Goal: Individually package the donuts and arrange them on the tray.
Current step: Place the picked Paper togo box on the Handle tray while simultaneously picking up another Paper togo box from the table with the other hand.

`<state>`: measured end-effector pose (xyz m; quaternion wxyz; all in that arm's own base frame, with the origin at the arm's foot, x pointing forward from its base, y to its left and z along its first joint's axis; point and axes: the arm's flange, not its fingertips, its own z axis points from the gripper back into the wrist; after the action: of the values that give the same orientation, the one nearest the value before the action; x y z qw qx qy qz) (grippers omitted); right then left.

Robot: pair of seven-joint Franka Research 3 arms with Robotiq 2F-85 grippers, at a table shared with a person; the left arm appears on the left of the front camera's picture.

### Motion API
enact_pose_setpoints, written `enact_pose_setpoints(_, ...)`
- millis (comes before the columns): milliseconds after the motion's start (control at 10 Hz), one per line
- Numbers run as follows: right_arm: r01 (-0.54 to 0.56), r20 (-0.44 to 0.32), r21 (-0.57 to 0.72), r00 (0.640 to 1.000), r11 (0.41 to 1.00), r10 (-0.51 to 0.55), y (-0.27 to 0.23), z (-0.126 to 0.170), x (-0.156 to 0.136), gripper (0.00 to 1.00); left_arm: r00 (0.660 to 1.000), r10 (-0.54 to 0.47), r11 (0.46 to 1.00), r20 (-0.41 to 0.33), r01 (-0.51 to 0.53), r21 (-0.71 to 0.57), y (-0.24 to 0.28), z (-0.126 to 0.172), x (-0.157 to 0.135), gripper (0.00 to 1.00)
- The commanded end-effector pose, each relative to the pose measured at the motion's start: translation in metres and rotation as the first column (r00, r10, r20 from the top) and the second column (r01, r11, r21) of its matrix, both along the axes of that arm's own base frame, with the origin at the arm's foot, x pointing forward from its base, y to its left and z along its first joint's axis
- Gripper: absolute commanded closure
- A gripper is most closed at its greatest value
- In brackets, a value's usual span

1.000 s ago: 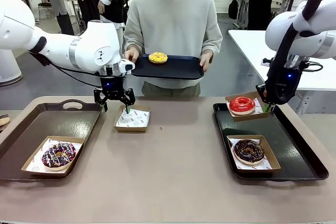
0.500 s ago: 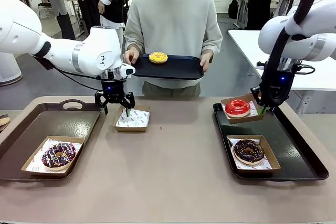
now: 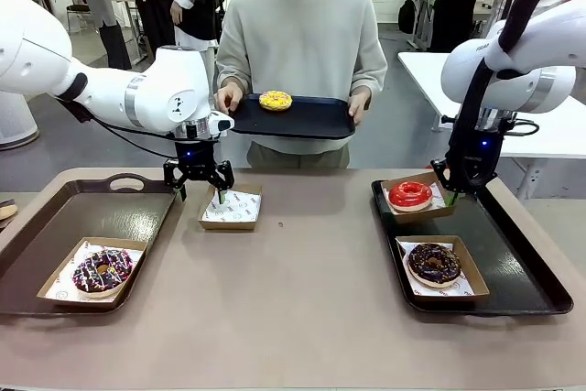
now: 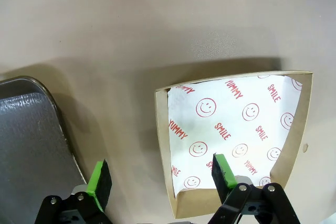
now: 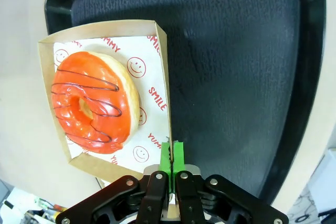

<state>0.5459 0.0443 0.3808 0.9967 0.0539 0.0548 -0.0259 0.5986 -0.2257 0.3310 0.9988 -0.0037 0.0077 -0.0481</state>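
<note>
Right pincer [image 5: 171, 162] clamped on the corner wall of the red donut's box [image 5: 162, 51]. Box tilted, hanging over the far left corner of the right tray [image 3: 513, 254]. Red donut [image 3: 409, 195] lying flat inside, hole up. Chocolate sprinkled donut [image 3: 433, 263] boxed on the same tray, nearer the robot. Left pincer [image 4: 160, 177] spread wide, straddling the left wall of an empty box [image 4: 294, 140] on the tabletop [image 3: 293, 318]. Drizzled donut [image 3: 102, 271] boxed on the left tray [image 3: 55, 217]. Yellow donut [image 3: 275, 100] flat on the person's held tray [image 3: 311, 121].
</note>
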Motion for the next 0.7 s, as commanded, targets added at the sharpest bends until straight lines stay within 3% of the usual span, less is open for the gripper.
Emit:
enact_pose_setpoints(0, 0.013, 0.0, -0.047, 1.0, 0.999, -0.013, 0.0053, -0.0036, 0.0089, 0.98, 1.0, 0.02, 1.0, 0.022, -0.02, 0.021, -0.0001, -0.0012, -0.0048, 0.0)
enact_pose_setpoints(600, 0.027, 0.004, -0.073, 1.0, 0.997, -0.027, 0.0014, -0.0128, 0.0163, 0.98, 1.0, 0.006, 1.0, 0.018, -0.007, 0.017, 0.0006, -0.0069, -0.0058, 0.0)
